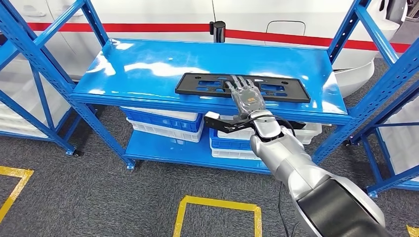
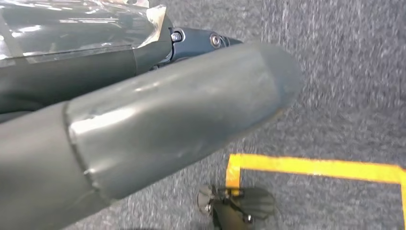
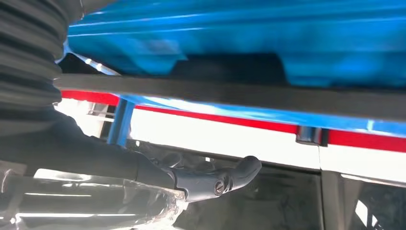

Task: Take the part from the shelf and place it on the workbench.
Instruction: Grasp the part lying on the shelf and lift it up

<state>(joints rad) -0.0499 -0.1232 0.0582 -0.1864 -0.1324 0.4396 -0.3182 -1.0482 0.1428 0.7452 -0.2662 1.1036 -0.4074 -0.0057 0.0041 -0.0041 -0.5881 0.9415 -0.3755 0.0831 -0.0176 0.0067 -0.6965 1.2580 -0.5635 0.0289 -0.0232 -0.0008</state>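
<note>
The right hand (image 1: 245, 96) lies flat over the part (image 1: 241, 87), fingers stretched forward and apart across its top. The right wrist view, looking along the shelf's front edge, shows a finger above the part's dark rim (image 3: 287, 98) with open space between them, so nothing is clamped yet. The part, a long black frame with cut-outs, rests on the blue top shelf near its front edge, toward the right end, and sits slightly back from the lip.

The left hand (image 2: 143, 139) hangs down over the grey floor; the close view of it does not settle whether its fingers are apart or together, so I cannot tell.

The step in hand looks like the grasp itself: fingers on top, closure pending. The next move calls for drawing the part a little past the lip if needed, bringing the thumb up against its underside, and pinching firmly near the middle so the long frame stays level when lifted clear. The workbench is not visible from here, so a turn will probably be needed afterward.
</note>
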